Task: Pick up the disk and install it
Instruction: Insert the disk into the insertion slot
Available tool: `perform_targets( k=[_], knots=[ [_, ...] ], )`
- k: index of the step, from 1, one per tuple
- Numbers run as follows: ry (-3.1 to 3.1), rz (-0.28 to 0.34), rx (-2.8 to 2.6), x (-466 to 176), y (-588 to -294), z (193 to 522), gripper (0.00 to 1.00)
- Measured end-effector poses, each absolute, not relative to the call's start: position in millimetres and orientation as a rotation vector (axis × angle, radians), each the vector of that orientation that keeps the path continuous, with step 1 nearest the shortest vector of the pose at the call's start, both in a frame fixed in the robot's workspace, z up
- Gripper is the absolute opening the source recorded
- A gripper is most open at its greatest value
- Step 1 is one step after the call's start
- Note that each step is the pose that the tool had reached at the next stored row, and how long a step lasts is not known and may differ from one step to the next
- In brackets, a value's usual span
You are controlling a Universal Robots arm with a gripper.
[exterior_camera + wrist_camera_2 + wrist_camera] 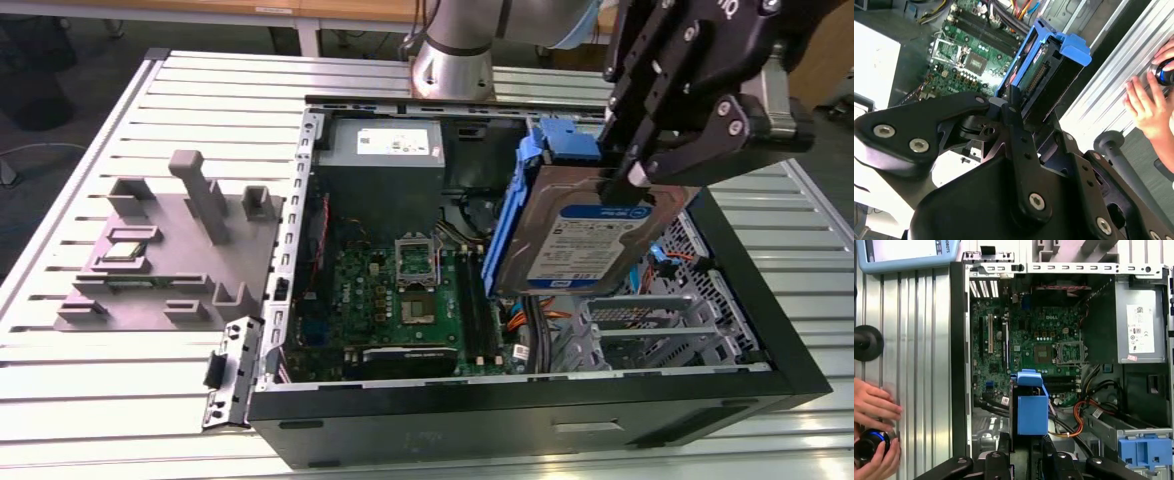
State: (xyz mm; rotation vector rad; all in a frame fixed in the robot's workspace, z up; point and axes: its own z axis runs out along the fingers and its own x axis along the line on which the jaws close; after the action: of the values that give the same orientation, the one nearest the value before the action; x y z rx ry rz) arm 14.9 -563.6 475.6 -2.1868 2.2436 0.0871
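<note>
One step in hand: the arm is carrying the disk (587,235) over the open computer case (534,400). As I judge it, it is heading for the drive cage (641,322) at the exterior view's right.
Disk position: the disk is hanging nearly upright with its label side facing the exterior camera. It is sitting above the case interior, well clear of the motherboard (400,290). In the first wrist view its blue carrier frame (1031,410) is showing end-on just beyond the gripper.
Gripper: the gripper (625,188) is clamping the disk near its upper end, closed part-way onto it. In the second wrist view one of its fingers (1016,130) is pressing beside the connector edge.
Doing it well: the job is calling for the carrier to be held square to the cage opening, lowered slowly, and kept from swinging.
Hazards: the orange cables (1076,422) are lying close to the cage and could snag the frame.
Bystander: a person's hand (1146,105) is resting on the tabletop (107,380) beside the case, grasping a small dark round object.
</note>
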Motion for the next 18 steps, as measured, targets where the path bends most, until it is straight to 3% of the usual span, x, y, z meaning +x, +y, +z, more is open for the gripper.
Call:
perform_targets(
  k=[18],
  knots=[
    [2.244, 0.087, -2.187, 45.0, -581.3, 474.8, 0.35]
  ],
)
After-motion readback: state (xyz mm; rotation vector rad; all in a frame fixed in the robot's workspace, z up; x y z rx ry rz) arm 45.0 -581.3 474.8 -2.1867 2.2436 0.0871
